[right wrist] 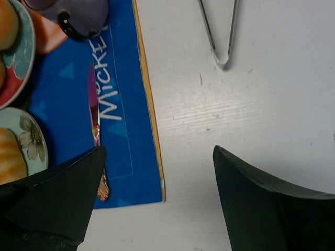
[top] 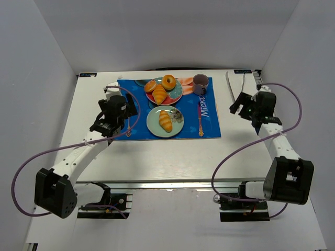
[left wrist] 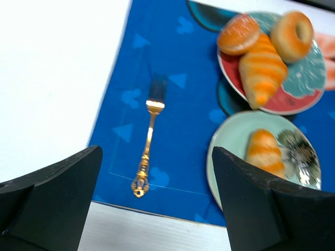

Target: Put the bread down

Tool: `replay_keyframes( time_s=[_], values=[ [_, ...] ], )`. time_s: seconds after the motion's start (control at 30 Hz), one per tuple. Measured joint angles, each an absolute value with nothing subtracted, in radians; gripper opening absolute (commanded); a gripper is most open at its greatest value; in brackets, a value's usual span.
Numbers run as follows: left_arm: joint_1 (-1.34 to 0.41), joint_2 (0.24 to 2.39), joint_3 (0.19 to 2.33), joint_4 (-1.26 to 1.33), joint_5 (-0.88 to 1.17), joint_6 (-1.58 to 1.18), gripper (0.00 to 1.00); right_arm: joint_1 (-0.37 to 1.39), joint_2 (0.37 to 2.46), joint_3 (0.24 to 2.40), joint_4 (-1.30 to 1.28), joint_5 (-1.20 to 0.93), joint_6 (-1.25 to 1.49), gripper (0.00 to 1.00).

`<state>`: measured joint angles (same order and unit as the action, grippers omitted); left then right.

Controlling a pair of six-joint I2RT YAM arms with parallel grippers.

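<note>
Left pincer (left wrist: 156, 157) wide open, empty, over the blue placemat's (top: 136, 104) left edge by 1 gold fork (left wrist: 148, 141). 2 plates, 2 croissants: the bread (top: 165, 121) lies on the near pale-green plate (top: 152, 123), the other croissant (top: 159, 94) shares the red plate (top: 178, 97) with 1 doughnut (top: 165, 84) and 1 bun (top: 151, 85); then 1 knife (top: 200, 119), 1 mug (top: 198, 88). Right pincer (right wrist: 158, 151) wide open, empty, above bare tabletop (top: 157, 157) near 1 pair of tongs (right wrist: 223, 64).

A gold fork (left wrist: 148, 140), a knife (top: 200, 119) and a purple cup (top: 199, 83) sit on the blue placemat (left wrist: 175, 130) (metal tongs (right wrist: 223, 64) lie off it).
</note>
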<state>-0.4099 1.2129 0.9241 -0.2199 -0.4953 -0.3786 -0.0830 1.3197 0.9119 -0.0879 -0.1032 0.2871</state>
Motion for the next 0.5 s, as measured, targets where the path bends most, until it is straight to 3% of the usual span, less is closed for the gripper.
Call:
replay_keyframes(
  time_s=[0.17, 0.5],
  values=[
    [-0.395, 1.157, 0.925, -0.234, -0.577, -0.374, 0.96, -0.083, 1.252, 0.864, -0.096, -0.108, 0.297, 0.89],
    [-0.258, 1.112, 0.927, -0.216, -0.55, -0.382, 0.96, -0.083, 1.178, 0.861, -0.055, -0.073, 0.311, 0.89]
  ],
)
